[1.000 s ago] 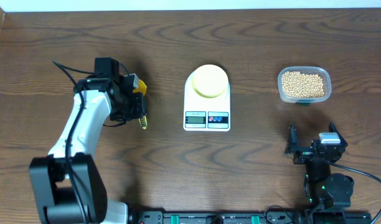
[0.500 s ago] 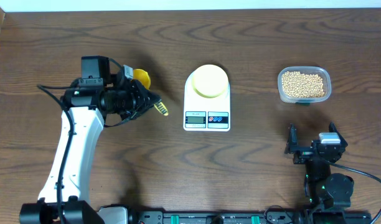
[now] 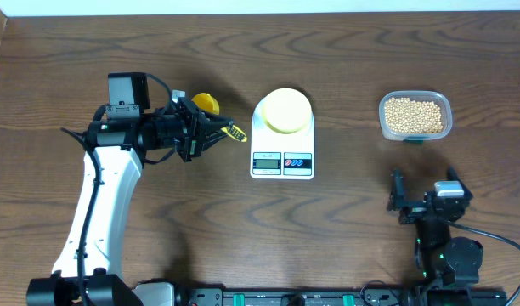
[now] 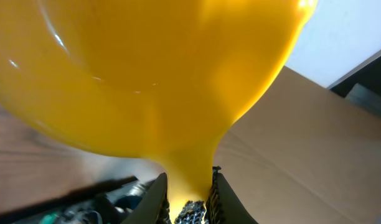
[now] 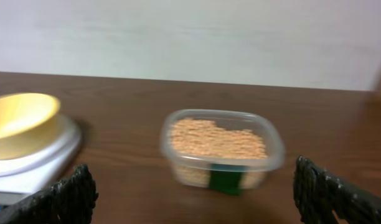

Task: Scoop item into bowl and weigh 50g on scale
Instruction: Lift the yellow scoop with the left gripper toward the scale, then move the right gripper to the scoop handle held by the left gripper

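Tan beans [image 3: 415,115] fill a clear tub [image 3: 447,110] at the right of the table. A pale yellow bowl [image 3: 285,110] stands empty on the white scale [image 3: 282,166] in the middle. My left gripper [image 3: 216,127] is left of the scale and is shut on the handle of a bright yellow scoop [image 3: 206,104]. In the left wrist view the scoop [image 4: 153,68] fills the frame, its neck pinched in my left gripper [image 4: 187,183]. My right gripper [image 3: 425,192] rests open near the front right. In its own view my right gripper [image 5: 200,196] faces the beans [image 5: 215,137] and the bowl [image 5: 19,121].
The left arm's white link [image 3: 107,195] runs from the front left up to the scoop. A green label [image 5: 226,182] marks the tub's near wall. Bare brown wood lies between the scale [image 5: 41,165] and the tub [image 5: 271,149].
My left arm has swung the scoop to the right, from pointing at the table's front to pointing at the scale, and carried it closer to the scale. The right arm has not moved.
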Motion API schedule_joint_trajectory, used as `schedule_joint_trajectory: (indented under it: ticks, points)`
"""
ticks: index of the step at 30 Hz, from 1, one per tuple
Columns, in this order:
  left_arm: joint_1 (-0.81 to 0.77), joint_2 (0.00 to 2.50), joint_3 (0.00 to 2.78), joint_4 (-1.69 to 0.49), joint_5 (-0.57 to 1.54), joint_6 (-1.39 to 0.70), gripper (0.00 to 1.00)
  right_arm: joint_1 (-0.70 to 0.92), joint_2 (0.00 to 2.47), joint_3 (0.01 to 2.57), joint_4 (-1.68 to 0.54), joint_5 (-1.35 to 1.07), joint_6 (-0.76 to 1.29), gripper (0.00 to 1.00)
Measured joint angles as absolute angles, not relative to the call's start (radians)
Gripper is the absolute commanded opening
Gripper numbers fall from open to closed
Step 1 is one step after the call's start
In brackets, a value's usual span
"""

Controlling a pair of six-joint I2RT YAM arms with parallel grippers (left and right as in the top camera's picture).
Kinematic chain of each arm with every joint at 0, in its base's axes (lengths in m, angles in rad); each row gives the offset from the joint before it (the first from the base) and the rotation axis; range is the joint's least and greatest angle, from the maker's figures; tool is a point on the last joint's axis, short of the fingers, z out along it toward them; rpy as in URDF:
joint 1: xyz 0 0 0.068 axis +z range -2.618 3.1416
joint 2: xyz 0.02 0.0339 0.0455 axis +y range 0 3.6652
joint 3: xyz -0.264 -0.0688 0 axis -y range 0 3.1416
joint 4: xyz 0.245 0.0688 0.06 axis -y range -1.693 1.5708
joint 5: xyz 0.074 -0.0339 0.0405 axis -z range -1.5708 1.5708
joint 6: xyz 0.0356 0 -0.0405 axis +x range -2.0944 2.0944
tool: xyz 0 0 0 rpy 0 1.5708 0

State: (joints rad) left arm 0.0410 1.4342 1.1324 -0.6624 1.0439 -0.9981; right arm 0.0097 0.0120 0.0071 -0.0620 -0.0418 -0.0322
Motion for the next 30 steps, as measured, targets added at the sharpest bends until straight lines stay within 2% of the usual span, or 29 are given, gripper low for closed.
schedule_joint_trajectory:
  ticks: [8, 13, 19, 24, 30]
  points:
    - [0.041, 1.434, 1.132, -0.601, 1.068, -1.083, 0.08, 0.01, 0.012, 0.007, 0.048, -0.215, 0.29, 0.99]
    - [0.041, 1.434, 1.132, -0.573, 1.072, -1.103, 0.08, 0.01, 0.013, 0.006, 0.272, -0.233, 0.376, 0.99]
    - [0.041, 1.434, 1.132, -0.569, 1.073, -1.107, 0.08, 0.01, 0.012, 0.007, 0.5, -0.178, 0.407, 0.99]
    - [0.041, 1.434, 1.132, -0.569, 1.073, -1.108, 0.08, 0.01, 0.039, 0.056, 0.514, -0.118, 0.387, 0.99]
    - [0.041, 1.434, 1.132, -0.569, 1.072, -1.108, 0.08, 0.01, 0.185, 0.283, 0.498, -0.098, 0.259, 0.99]
